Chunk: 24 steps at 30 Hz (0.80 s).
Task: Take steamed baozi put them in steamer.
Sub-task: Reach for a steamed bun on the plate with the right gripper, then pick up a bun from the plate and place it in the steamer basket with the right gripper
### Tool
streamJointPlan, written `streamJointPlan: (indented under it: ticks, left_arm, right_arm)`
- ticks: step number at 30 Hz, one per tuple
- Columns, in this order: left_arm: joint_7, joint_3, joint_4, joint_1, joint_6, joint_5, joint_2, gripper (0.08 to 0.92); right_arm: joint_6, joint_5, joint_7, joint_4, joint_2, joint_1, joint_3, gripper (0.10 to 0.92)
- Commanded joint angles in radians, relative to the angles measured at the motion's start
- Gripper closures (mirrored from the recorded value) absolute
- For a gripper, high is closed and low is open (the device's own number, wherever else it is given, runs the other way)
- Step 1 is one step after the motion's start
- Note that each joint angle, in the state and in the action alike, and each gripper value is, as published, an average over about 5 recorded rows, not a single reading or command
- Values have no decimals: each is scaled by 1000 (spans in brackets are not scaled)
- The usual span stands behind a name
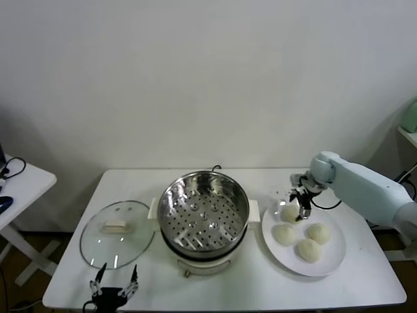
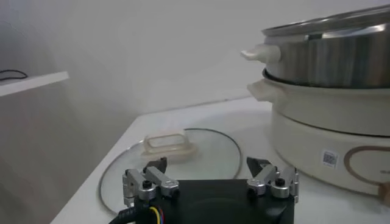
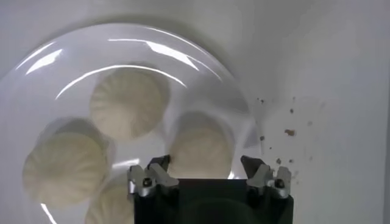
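while the left gripper (image 1: 115, 282) waits spread near the glass lid (image 1: 117, 233), the right gripper (image 3: 207, 164) straddles, fingers apart, a steamed baozi (image 3: 200, 152) on the plate (image 1: 326, 263).

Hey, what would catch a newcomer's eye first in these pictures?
The shiny steamer at the table's centre, empty, its glass lid lying flat to its left. Right of it, four baozi sit on a white plate, the right gripper poised open around the farthest one.
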Motion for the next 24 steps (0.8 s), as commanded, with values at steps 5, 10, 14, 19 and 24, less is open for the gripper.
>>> streamJointPlan:
  ticks: [5,10,14,19,24]
  left_arm:
    - [-1,-11,7,-9,3,0,1,177]
    - [-4,-12,9,-13,5,-2,0,177]
    - [-6,-13,11,-15,5,-2,0,177]
    - [-7,-15,9,-16,9,-3,0,177]
    - [-8,-19,8,-17,12,-4,0,177]
  right_arm:
    - [-5,-33,-1,-8,14,-5,0,299]
    - [-1,-28,0,-7,16,1,0,337]
    - [4,-25,-1,-5,18,13,-1,363]
    - [10,-18,-5,-1,16,22,-4,392]
    - [13,-17,-7,5,12,17,-5,416]
